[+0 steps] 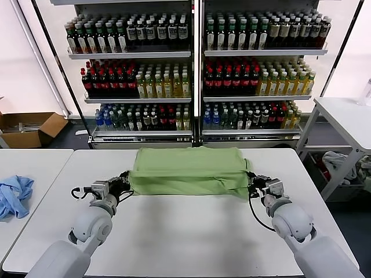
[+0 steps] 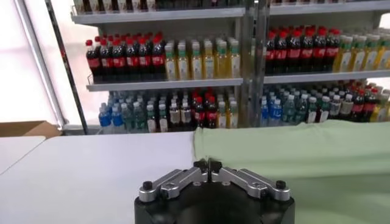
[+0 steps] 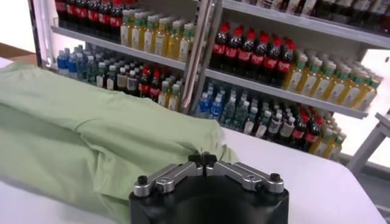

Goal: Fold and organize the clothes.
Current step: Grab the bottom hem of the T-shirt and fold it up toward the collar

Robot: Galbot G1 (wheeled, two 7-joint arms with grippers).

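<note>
The clothes, one light green shirt (image 1: 188, 168), lie folded into a wide band across the far half of the white table (image 1: 185, 231). My left gripper (image 1: 123, 180) sits at the shirt's near left corner, and my right gripper (image 1: 253, 182) at its near right corner. In the left wrist view the left gripper (image 2: 208, 164) is shut, its tips pinching the edge of the green cloth (image 2: 292, 158). The right wrist view shows the right gripper (image 3: 202, 159) shut on a fold of the same cloth (image 3: 79, 128). No print or buttons show.
A crumpled light blue garment (image 1: 14, 194) lies on the neighbouring table at the left. Shelves of bottles (image 1: 191, 69) stand just behind the table. A cardboard box (image 1: 29, 127) sits on the floor at the left, and a white side table (image 1: 348, 116) stands at the right.
</note>
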